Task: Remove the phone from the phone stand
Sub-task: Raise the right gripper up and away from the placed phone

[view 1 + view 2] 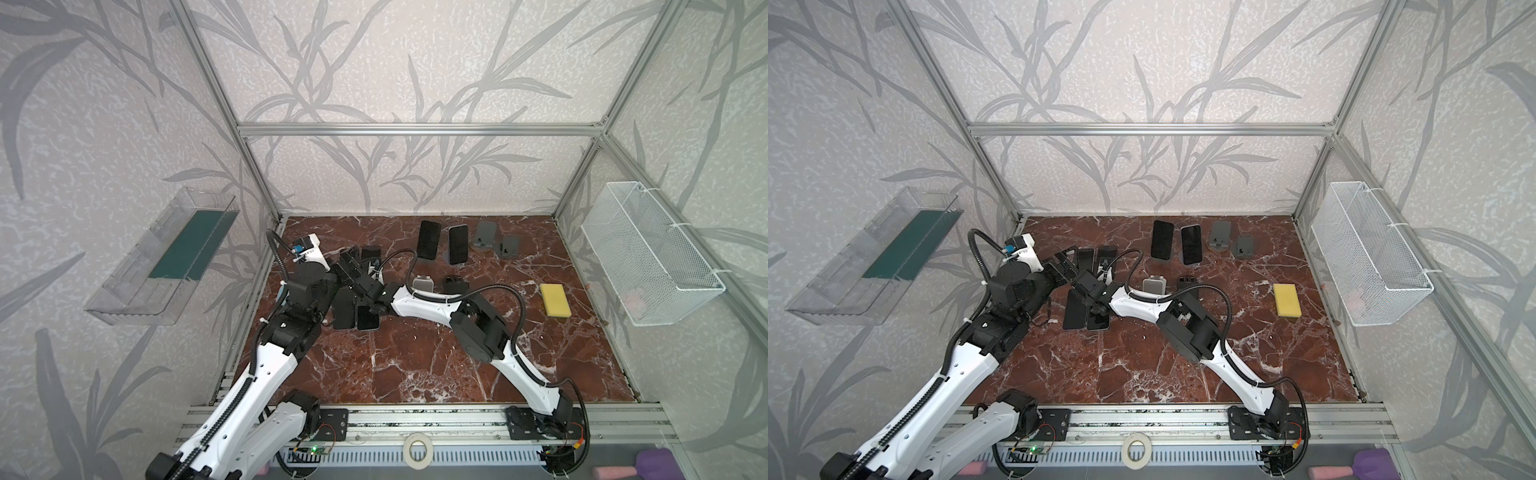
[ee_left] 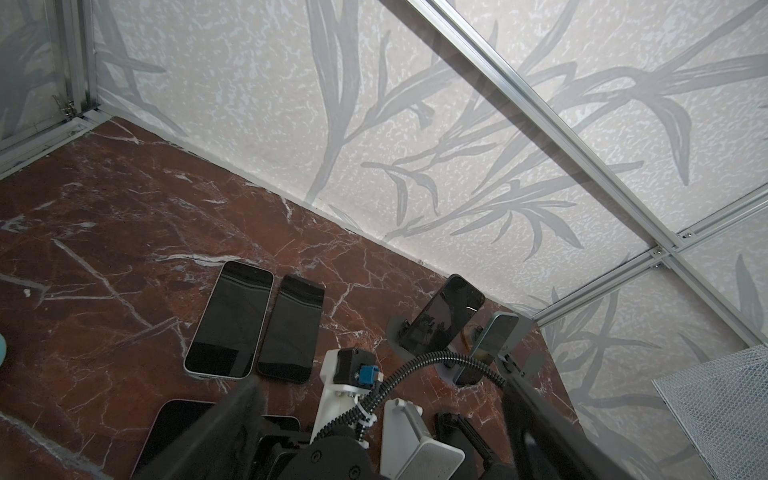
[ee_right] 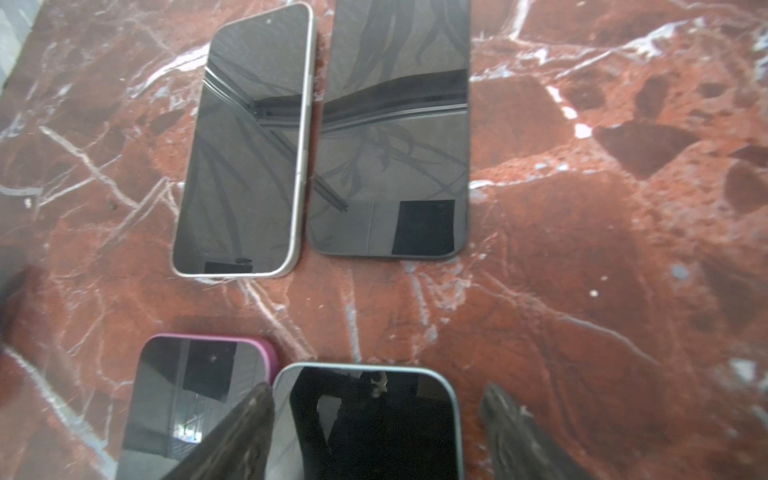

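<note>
Left gripper (image 2: 379, 381) hung open, empty. Right gripper (image 3: 376, 392) was released, jaws astride a teal phone (image 3: 365, 440) lying flat on the table (image 3: 582, 249) beside a pink phone (image 3: 199, 374). Farther right, two phones (image 1: 428, 245) leaned on stands (image 2: 394, 329) at back.

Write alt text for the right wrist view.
Four dark-screened phones lie face up on a red marble table: a silver-edged phone and a black phone side by side farther off, a pink-cased phone and a blue-edged phone nearer. The right tool straddles the blue-edged phone, jaws open.
</note>
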Motion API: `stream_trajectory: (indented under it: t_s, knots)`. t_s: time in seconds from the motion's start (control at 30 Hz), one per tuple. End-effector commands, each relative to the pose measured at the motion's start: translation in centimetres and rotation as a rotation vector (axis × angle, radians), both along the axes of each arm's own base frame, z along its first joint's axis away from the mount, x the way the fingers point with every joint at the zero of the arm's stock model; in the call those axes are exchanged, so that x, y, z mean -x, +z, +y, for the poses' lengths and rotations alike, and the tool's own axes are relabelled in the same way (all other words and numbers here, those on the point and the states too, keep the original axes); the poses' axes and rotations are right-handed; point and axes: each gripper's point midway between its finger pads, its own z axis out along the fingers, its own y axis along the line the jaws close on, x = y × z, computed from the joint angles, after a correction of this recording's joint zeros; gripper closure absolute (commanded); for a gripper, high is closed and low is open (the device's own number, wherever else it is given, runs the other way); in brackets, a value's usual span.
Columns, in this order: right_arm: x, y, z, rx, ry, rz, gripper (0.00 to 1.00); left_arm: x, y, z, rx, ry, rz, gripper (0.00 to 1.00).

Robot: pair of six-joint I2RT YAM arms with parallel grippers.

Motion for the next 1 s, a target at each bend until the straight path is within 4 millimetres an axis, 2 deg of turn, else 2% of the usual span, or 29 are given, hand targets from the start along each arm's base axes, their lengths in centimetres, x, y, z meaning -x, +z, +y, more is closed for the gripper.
stream_trajectory:
  t_s: [0.0, 0.13, 0.2, 0.33, 0.4, 0.47, 0.53, 0.67, 0.77, 0.87, 0.97]
  knots:
    - [0.7, -2.7, -2.4, 0.095, -0.020, 0.056, 0.21, -0.1, 0.4, 0.1, 0.016, 0.005, -0.012, 0.10]
    - [0.6, -0.3, -2.4, 0.078, 0.014, 0.010, 0.22, -0.2, 0.2, 0.0, 0.020, 0.000, -0.008, 0.10]
    - [0.5, 2.1, -2.0, 0.056, 0.062, -0.041, 0.22, -0.2, 0.1, -0.1, 0.018, -0.001, -0.004, 0.10]
    - [1.0, 9.2, -2.9, 0.026, 0.119, -0.195, 0.21, -0.4, -0.4, -0.3, 0.017, -0.006, 0.010, 0.10]
    - [1.4, 12.8, -4.1, 0.028, 0.141, -0.271, 0.20, -0.6, -0.6, -0.3, 0.016, -0.007, 0.017, 0.10]
    - [2.0, 15.8, -6.1, 0.048, 0.142, -0.339, 0.18, -0.7, -0.9, -0.4, 0.016, -0.010, 0.025, 0.10]
    - [2.5, 17.5, -8.6, 0.090, 0.135, -0.391, 0.14, -0.9, -1.1, -0.5, 0.019, -0.012, 0.034, 0.10]
    - [3.2, 18.4, -14.9, 0.123, 0.143, -0.367, 0.07, -1.0, -1.4, -1.1, 0.040, -0.036, 0.045, 0.10]
    - [3.3, 17.3, -19.9, 0.116, 0.137, -0.284, 0.05, -1.1, -1.4, -2.3, 0.078, -0.093, 0.049, 0.10]
    - [3.6, 16.2, -24.4, 0.132, 0.088, -0.216, 0.03, -1.4, -1.7, -4.5, 0.118, -0.193, 0.075, 0.10]
    - [3.7, 15.4, -27.5, 0.198, 0.008, -0.181, 0.00, -1.7, -2.4, -7.0, 0.154, -0.307, 0.117, 0.13]
